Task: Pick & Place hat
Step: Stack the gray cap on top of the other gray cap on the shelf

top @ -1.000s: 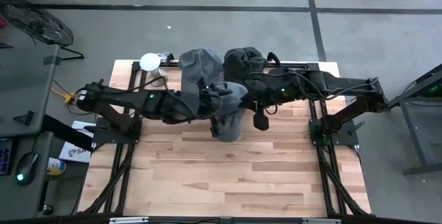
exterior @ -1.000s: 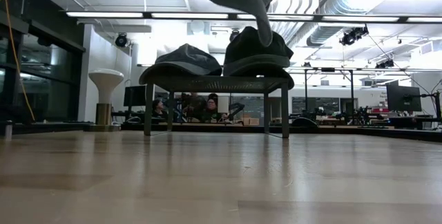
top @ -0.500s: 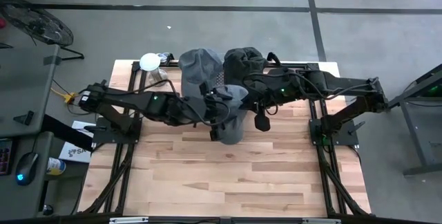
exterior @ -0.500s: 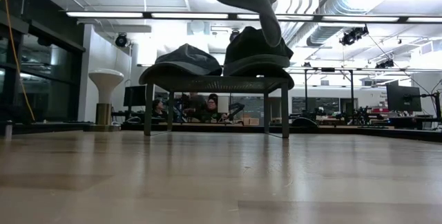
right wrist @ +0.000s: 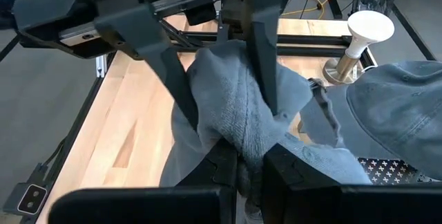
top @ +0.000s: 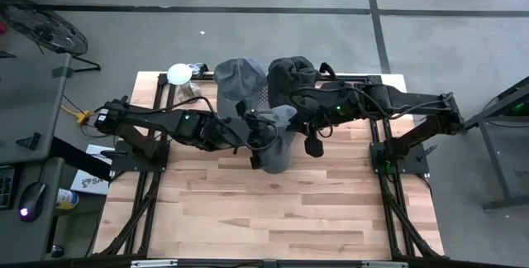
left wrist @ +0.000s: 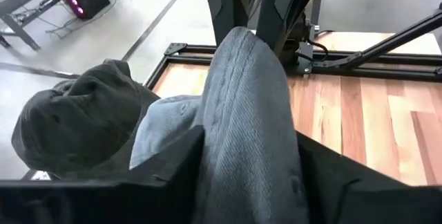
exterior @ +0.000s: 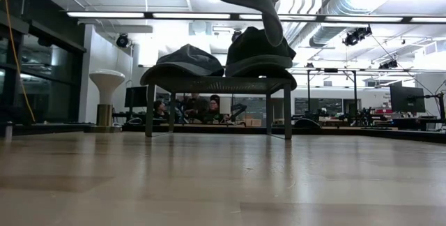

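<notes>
Your two arms meet over the back half of the table (top: 248, 210), and between them hangs a grey-blue hat (top: 277, 140), lifted clear of the wood (in the low view only its drooping lower edge shows at the top of the picture, in front of the rack). The right gripper (right wrist: 250, 163) is pressed together on a fold of the hat: in the right wrist view the cloth bunches up out of the narrow slot between its two fingers (right wrist: 207, 172). The left gripper (left wrist: 247, 158) has its dark fingers (left wrist: 169, 165) on either side of the hat's cloth, and in the left wrist view the fabric fills the whole gap between them and touches both; whether they squeeze it firmly you cannot tell from here, but the jaws stand partly spread around the thick fold. Behind the held hat, at the far edge of the table, stands a low metal rack (exterior: 216, 86) carrying two more hats: a grey-blue one (top: 240, 78) on the left arm's side and a darker one (top: 291, 71) on the right arm's side, sitting side by side. A small white mushroom-shaped lamp (top: 179, 74) stands near the rack, beyond the left arm.
</notes>
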Robot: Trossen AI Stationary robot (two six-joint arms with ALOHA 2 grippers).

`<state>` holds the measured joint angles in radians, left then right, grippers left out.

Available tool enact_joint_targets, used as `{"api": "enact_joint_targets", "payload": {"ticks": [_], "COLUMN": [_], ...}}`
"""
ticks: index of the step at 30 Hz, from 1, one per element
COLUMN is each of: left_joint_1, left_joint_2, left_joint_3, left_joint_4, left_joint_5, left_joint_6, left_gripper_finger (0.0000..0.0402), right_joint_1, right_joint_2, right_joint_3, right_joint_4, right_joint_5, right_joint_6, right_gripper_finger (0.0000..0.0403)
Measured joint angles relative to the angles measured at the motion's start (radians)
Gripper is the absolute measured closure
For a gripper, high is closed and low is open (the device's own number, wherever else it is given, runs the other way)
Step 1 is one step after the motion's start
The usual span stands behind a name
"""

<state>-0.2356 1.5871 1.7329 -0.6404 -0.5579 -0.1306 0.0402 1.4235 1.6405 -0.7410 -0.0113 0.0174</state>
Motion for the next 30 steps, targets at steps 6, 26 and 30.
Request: {"api": "enact_joint_targets", "payload": {"ticks": [6, 26, 30], "left_joint_1": [0.000, 0.000, 0.000], "left_joint_2": [0.000, -0.027, -0.058], "left_joint_3": [0.000, -0.002, -0.002], "left_joint_4": [0.000, 0.006, 0.003], "left_joint_5": [0.003, 0.063, 0.054], "left_joint_6": [-0.039, -0.088, -0.088], "left_gripper_finger": [0.0318, 0.0400, 0.0400], "right_joint_1": [0.000, -0.006, -0.018], "right_joint_2": [0.000, -0.083, -0.135], "right_joint_3": [0.000, 0.000, 0.000], "right_joint_4": [0.002, 0.005, 0.005], "right_joint_5": [-0.017, 0.015, 0.047], "right_joint_6": [0.000, -0.013, -0.018], "right_gripper_finger": [0.0383, 0.0286, 0.0268]}}
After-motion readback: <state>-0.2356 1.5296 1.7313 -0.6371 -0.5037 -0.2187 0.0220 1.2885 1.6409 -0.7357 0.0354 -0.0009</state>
